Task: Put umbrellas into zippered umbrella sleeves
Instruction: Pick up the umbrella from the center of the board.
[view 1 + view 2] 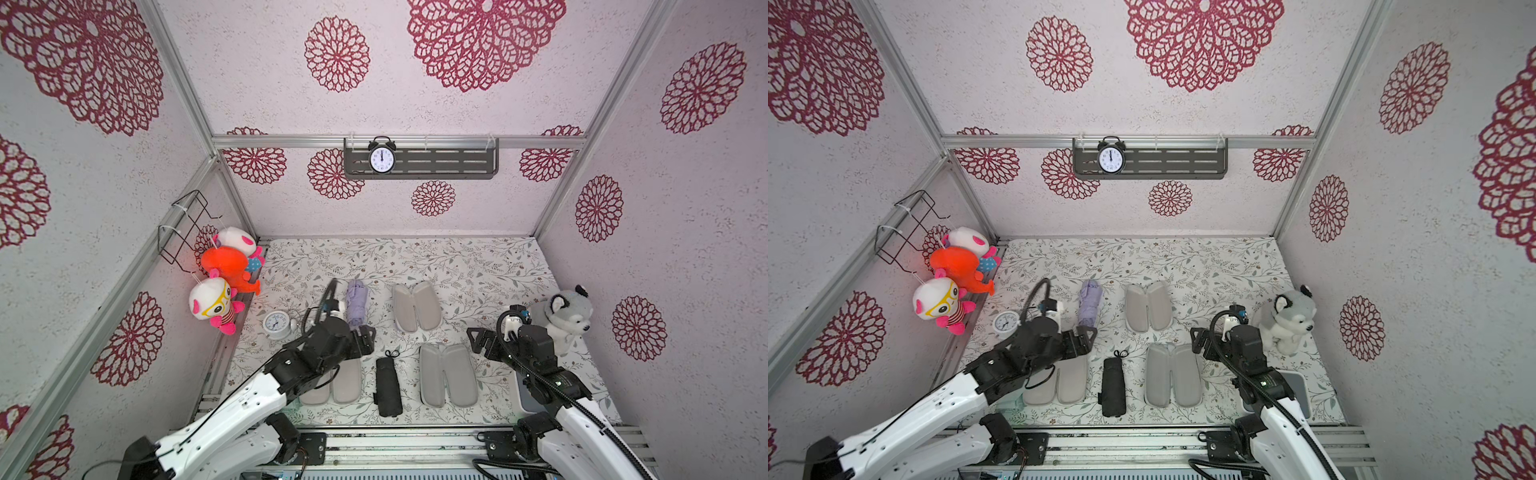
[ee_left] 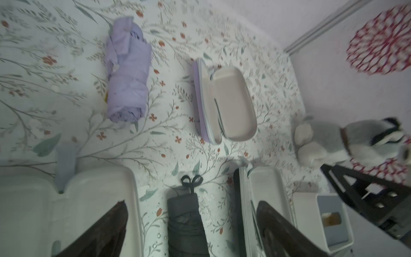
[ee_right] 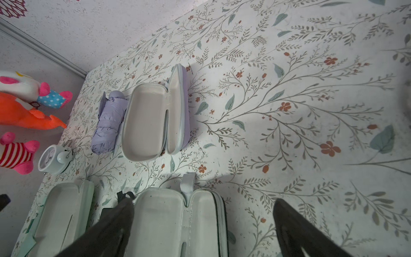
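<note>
Floral tablecloth (image 1: 478, 266) between medallion-papered walls (image 1: 257, 95), left gripper (image 1: 366, 338) and right gripper (image 1: 478, 343) above it, jaws apart.

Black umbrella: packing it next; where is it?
In both top views the black folded fabric umbrella lies front-centre, between the open mint case and open black case.

Bright, even light; soft shadows.
The left wrist view is smeared, perhaps by motion, worst at the plush husky (image 2: 322, 135); wall flowers (image 1: 83, 66) are stretched toward the edges in both top views.
</note>
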Robot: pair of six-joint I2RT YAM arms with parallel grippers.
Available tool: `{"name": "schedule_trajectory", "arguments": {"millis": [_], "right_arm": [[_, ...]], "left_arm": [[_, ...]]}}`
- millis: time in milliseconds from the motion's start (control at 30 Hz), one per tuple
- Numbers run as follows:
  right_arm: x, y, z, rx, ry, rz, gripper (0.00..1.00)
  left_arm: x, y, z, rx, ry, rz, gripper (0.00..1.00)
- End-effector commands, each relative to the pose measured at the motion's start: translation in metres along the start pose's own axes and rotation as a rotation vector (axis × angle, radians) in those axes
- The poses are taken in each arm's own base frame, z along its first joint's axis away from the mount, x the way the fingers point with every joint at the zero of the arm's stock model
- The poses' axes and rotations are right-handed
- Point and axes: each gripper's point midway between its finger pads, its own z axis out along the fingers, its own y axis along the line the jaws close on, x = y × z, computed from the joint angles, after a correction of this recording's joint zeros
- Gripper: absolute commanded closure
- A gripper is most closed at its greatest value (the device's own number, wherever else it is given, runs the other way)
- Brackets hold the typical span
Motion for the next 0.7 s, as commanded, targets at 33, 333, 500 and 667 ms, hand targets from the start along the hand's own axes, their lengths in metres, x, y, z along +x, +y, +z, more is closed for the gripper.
{"name": "schedule_trajectory", "arguments": {"millis": [33,333,500,667], "right_arm": [[0.002,-0.009,-0.004,0.055,0.003,-0.01,0.01],[0.001,-0.004,-0.01,0.013,-0.03,-0.013,0.01],[0.002,-0.001,-0.008,-0.003,-0.022,-0.013,0.01],[0.007,-0.003,-0.005,-0.011,-0.017,-0.009,0.01]], "left_arm": [[0.019,0.012,0.001,-0.284,0.018,0.075,0.12],[0.094,-0.028,0.05,-0.262,0.298,0.141,0.12],[0.124,-0.021,0.066,-0.333,0.4,0.153,0.13],[0.127,-0.001,0.064,-0.416,0.393,0.146,0.13]]}}
